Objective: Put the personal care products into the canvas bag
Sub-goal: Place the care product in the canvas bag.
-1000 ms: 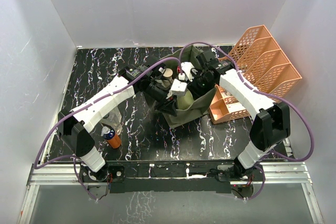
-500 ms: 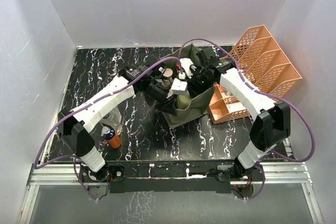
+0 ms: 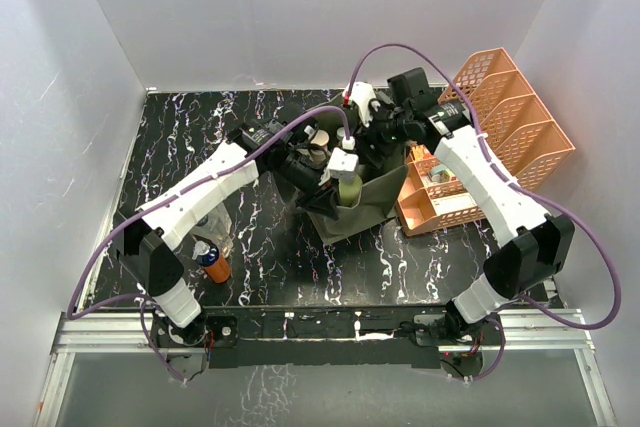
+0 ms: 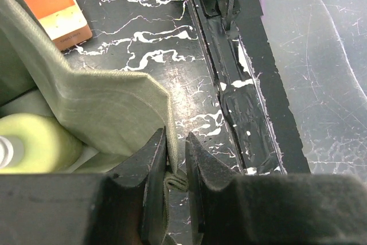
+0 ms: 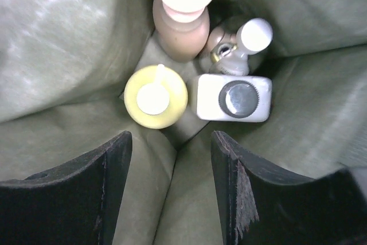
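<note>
My left gripper [image 4: 176, 159] reaches forward and pinches the bag [image 4: 109, 107] rim. My right gripper [image 5: 170, 187] hangs above the bag mouth, spread, pointing aslant down at four bottles [image 5: 156, 97] inside

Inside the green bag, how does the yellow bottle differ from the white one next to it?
The yellow bottle is round; the white bottle is boxy. The yellow bottle has a pale top, the white bottle a dark ribbed cap. Both stand upright, side by side, in the bag.
</note>
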`<state>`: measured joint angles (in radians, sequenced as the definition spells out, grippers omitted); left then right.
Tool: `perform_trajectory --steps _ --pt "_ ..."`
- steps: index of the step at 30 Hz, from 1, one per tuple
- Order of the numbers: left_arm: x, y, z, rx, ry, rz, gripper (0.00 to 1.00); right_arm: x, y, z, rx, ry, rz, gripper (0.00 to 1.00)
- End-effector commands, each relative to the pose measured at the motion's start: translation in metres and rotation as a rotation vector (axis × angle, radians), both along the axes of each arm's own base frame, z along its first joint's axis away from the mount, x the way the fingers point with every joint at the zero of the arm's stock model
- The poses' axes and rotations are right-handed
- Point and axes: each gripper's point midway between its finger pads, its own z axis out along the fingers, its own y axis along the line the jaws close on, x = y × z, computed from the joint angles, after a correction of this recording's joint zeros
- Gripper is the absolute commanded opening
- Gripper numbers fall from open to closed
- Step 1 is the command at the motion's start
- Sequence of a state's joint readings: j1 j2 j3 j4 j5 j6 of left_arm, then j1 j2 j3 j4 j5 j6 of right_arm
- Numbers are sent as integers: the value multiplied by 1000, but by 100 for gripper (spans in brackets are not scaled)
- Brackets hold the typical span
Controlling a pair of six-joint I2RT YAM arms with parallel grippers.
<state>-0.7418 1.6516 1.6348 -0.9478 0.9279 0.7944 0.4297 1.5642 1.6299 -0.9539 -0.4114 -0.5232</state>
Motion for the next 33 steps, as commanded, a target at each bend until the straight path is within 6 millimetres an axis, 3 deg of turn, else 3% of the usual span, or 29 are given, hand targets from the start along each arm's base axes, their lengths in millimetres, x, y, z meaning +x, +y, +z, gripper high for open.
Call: perform_trajectory --steps 1,6,9,12,16,21,23,26,28,30,33 --pt "-5 0 3 3 21 -28 2 11 7 73 132 -170 -27 59" --pt "-2 -1 10 3 2 -16 11 25 15 107 207 -251 -50 59" --pt "0 -1 21 -10 -20 -11 33 28 22 124 256 -289 -38 59" --pt "-1 -1 38 -34 -39 -6 46 29 27 136 288 -304 -21 59" --pt "8 3 64 -43 -96 63 71 29 30 143 306 -307 -13 60" --pt "28 24 91 -33 -184 206 78 28 30 138 301 -298 -14 60" --pt "39 42 100 -46 -187 279 79 26 30 137 303 -294 -7 60" --pt "59 88 120 -89 -186 434 79 24 29 139 300 -298 0 60" --pt "69 122 120 -74 -208 553 79 24 28 139 296 -301 -6 60" --pt "78 160 108 7 -264 674 79 23 27 139 292 -302 -6 60" --pt "85 214 73 176 -300 835 79 21 27 138 294 -298 -1 60"
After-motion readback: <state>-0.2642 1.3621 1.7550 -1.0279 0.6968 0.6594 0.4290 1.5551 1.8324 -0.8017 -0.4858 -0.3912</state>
